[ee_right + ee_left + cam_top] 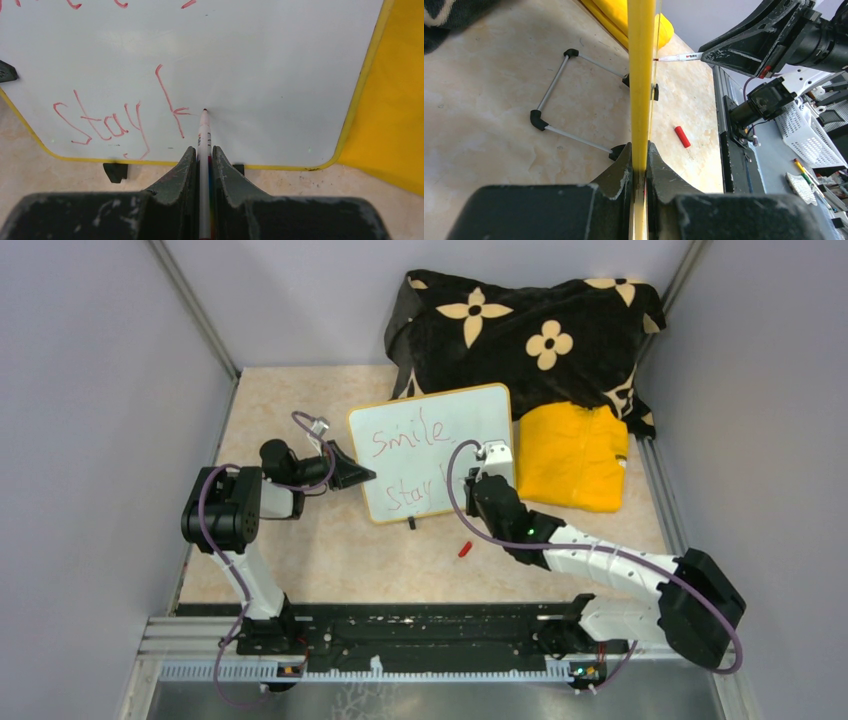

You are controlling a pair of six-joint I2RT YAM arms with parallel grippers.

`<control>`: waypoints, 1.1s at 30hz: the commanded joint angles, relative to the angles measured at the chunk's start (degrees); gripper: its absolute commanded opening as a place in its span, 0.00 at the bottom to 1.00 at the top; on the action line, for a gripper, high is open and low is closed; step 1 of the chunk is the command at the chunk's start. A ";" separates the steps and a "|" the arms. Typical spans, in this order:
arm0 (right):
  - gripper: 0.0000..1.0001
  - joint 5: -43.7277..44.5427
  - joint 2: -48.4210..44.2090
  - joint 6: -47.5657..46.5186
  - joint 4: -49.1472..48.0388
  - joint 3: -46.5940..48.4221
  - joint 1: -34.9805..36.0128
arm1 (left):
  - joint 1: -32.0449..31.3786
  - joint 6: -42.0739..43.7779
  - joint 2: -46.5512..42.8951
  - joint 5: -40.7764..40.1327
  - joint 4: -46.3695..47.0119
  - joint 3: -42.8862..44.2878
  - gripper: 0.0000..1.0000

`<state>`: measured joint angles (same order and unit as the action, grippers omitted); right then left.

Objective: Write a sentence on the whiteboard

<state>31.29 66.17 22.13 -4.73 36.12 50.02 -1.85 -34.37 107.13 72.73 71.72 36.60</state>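
While the right gripper [202,160] is pinching the marker [203,131] between narrow jaws, we are noting its tip touching the whiteboard [280,75] just right of the "f" in the sentence [112,117]. The left gripper [640,172] is clamping tight on the board's left frame edge, presumably bracing it against pen pressure. The board is standing toward the far middle of the table [300,550], long axis running left-right, face pointing toward the near edge. The marker is pointing squarely at that face.
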 commanded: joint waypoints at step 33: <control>0.00 -0.54 -6.00 2.16 0.16 0.27 -1.41 | -1.41 4.84 1.68 -3.03 -6.24 -0.22 0.00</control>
<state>29.47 61.23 25.58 -3.16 33.06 49.69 -1.87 -34.00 107.11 72.82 71.44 36.64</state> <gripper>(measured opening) 0.115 0.135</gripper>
